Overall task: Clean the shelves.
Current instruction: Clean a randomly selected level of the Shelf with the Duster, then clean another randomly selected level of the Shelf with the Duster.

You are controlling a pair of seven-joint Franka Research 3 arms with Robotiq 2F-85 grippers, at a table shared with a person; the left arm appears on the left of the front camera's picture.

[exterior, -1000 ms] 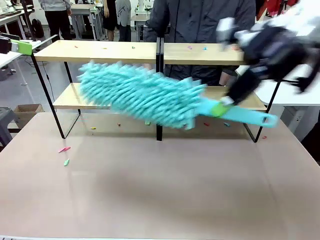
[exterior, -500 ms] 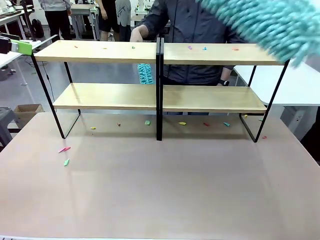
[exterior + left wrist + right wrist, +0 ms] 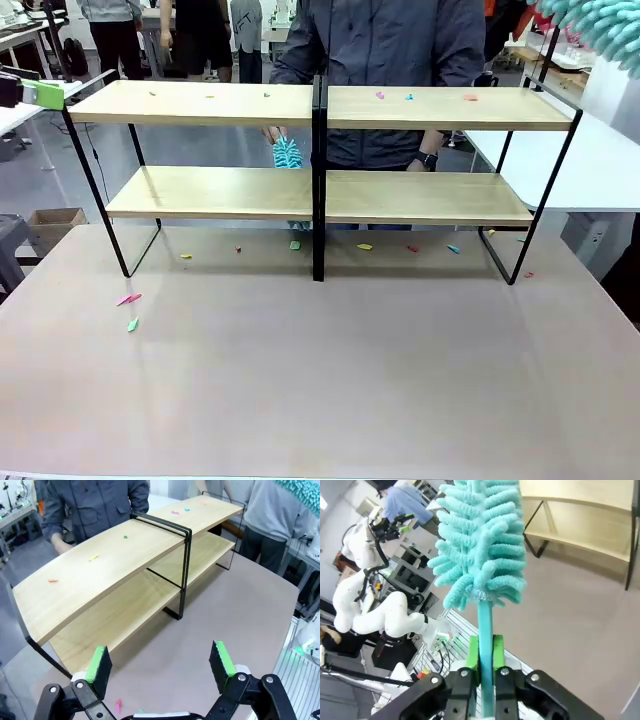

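Coloured scraps (image 3: 380, 96) dot the shelves (image 3: 200, 103); left gripper (image 3: 159, 655) spread, right gripper (image 3: 485, 642) pinching the duster (image 3: 482, 545).

The shelves (image 3: 200, 103) stood upright along the far part of the tabletop (image 3: 320, 380), a wide rack of two light wooden boards, one above the other, on a thin black metal frame with a black upright at the centre. Small coloured scraps (image 3: 380, 96) lay scattered along the top board.
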